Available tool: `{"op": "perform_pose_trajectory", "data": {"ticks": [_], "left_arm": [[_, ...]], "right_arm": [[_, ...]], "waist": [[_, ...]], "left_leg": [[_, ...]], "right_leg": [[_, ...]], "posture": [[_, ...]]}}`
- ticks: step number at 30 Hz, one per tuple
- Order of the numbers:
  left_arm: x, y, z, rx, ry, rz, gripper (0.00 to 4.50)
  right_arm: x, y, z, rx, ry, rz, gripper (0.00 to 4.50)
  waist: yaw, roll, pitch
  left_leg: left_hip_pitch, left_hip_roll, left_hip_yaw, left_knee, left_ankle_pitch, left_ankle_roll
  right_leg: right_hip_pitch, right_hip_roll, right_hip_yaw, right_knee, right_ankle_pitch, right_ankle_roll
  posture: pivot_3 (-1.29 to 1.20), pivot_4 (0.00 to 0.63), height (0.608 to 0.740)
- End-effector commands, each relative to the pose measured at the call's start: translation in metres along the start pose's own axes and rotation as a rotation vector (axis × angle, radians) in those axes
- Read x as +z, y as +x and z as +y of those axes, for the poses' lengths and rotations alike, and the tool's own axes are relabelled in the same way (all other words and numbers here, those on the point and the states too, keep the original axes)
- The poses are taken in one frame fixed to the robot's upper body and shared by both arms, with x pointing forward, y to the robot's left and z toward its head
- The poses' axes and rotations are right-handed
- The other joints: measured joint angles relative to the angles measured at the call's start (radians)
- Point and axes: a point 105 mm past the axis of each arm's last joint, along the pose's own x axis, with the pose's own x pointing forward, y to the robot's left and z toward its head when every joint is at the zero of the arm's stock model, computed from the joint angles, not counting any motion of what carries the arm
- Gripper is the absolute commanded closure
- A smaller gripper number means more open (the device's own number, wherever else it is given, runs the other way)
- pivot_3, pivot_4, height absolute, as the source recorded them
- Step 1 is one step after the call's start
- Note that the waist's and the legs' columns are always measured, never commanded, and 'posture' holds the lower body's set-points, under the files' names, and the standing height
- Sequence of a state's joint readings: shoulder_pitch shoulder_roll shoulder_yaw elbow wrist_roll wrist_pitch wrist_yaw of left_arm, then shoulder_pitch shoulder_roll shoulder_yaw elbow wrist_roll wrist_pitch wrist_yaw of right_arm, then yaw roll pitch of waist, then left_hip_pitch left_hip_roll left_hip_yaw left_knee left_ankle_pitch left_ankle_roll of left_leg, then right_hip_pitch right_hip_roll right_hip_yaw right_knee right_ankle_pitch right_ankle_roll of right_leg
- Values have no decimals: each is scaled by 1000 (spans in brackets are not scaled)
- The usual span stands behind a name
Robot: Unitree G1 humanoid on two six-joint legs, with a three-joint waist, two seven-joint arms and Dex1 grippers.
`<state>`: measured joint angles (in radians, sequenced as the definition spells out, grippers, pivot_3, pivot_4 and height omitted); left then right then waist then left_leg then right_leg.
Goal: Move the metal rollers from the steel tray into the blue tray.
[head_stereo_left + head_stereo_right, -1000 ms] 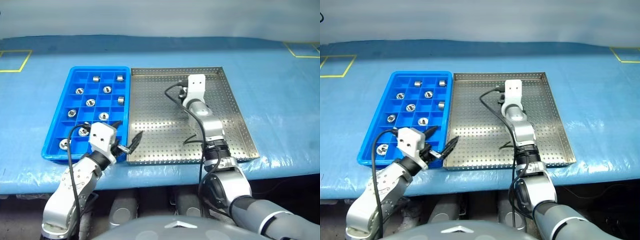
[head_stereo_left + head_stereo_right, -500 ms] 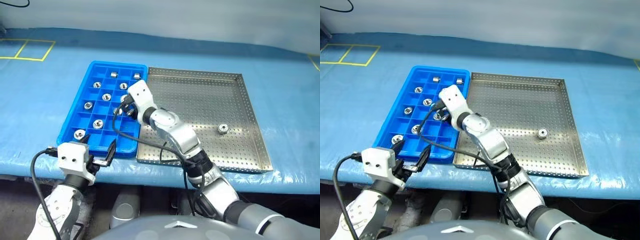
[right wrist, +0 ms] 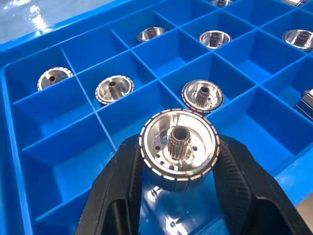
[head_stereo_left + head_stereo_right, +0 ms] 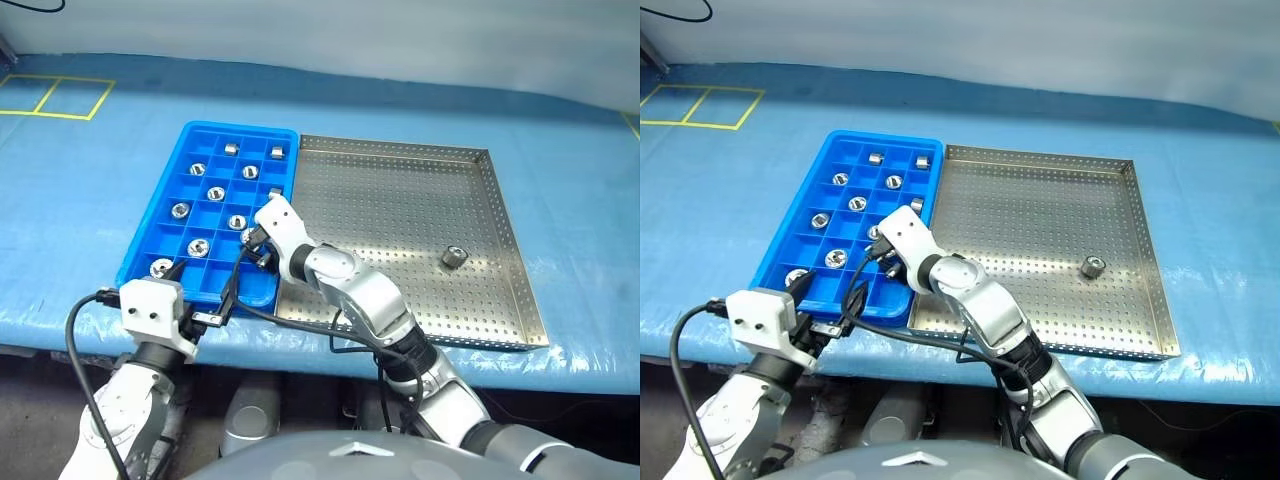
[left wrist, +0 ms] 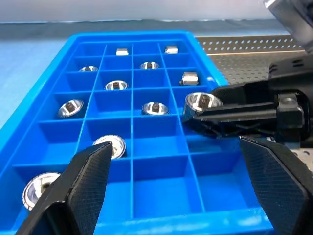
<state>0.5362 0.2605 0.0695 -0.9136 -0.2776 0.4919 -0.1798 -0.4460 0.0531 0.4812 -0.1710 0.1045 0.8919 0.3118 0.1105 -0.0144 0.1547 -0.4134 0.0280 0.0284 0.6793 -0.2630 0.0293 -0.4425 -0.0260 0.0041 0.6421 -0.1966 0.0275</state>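
My right gripper [image 4: 256, 247] is shut on a metal roller [image 3: 178, 149], a shiny toothed disc with a splined hub. It holds the roller just above the near right compartments of the blue tray [image 4: 148, 218]. Several more metal rollers [image 4: 215, 193] lie in separate compartments of that tray. A single roller [image 4: 453, 257] lies at the right of the steel tray [image 4: 400, 200]. At the blue tray's near edge my left gripper [image 4: 203, 290] stands open with nothing in it. Its fingers [image 5: 88, 181] frame the tray in the left wrist view.
Both trays sit side by side on a blue-covered table [image 4: 560, 180]. Yellow tape marks [image 4: 55, 95] are at the far left. The table's front edge [image 4: 330, 350] runs just below the trays. Black cables [image 4: 290, 318] trail from my right arm over the trays' near rims.
My right arm swung from the steel tray over to the blue tray with the roller, then drew toward the near compartments. The left gripper pulled back a little. The camera view shifted.
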Motion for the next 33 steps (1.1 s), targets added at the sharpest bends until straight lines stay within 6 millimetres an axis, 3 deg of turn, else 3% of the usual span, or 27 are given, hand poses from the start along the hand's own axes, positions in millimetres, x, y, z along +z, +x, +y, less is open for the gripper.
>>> {"op": "perform_pose_trajectory", "data": {"ticks": [1,9,10,16,23,27,30,33], "left_arm": [[8,-1,-3,-20,15,-28,0],[10,2,-5,-32,15,-34,0],[10,3,-5,-36,16,-36,0],[13,8,-6,-66,22,-46,0],[14,15,-9,-101,25,-52,0],[17,23,-15,-165,30,-57,0],[16,30,-23,-224,27,-51,0],[15,35,-30,-277,27,-47,0]], "right_arm": [[-13,-5,6,28,27,55,2811],[-14,-5,6,9,31,55,2811],[-14,-5,6,3,32,49,2085],[-8,-7,-7,-70,75,3,150],[-3,-9,-20,-149,82,-27,44],[23,-39,-57,-321,82,-189,44],[14,-69,-103,-571,127,-187,44],[4,-91,-126,-712,150,-170,44]], "waist": [[0,0,0],[0,0,0],[0,0,0],[1,0,0],[-17,-1,-1],[-24,0,0],[-36,0,0],[-61,0,0]], "left_leg": [[0,0,0,0,0,0],[0,0,0,0,0,0],[0,0,0,0,0,0],[1,0,-1,1,0,0],[1,0,-4,3,0,0],[-1,0,-5,2,0,0],[-2,-1,-3,2,0,0],[-2,-1,-3,2,0,0]], "right_leg": [[0,0,0,0,0,0],[0,0,0,0,0,0],[0,0,0,0,0,0],[0,0,-1,0,0,0],[0,-1,-3,0,0,0],[2,0,-4,1,0,-1],[1,0,-3,0,0,0],[1,0,-3,0,0,0]], "posture": [[326,150,740],[307,150,740],[307,150,740],[307,150,740],[237,150,740],[165,150,740],[115,150,740],[46,150,740]]}}
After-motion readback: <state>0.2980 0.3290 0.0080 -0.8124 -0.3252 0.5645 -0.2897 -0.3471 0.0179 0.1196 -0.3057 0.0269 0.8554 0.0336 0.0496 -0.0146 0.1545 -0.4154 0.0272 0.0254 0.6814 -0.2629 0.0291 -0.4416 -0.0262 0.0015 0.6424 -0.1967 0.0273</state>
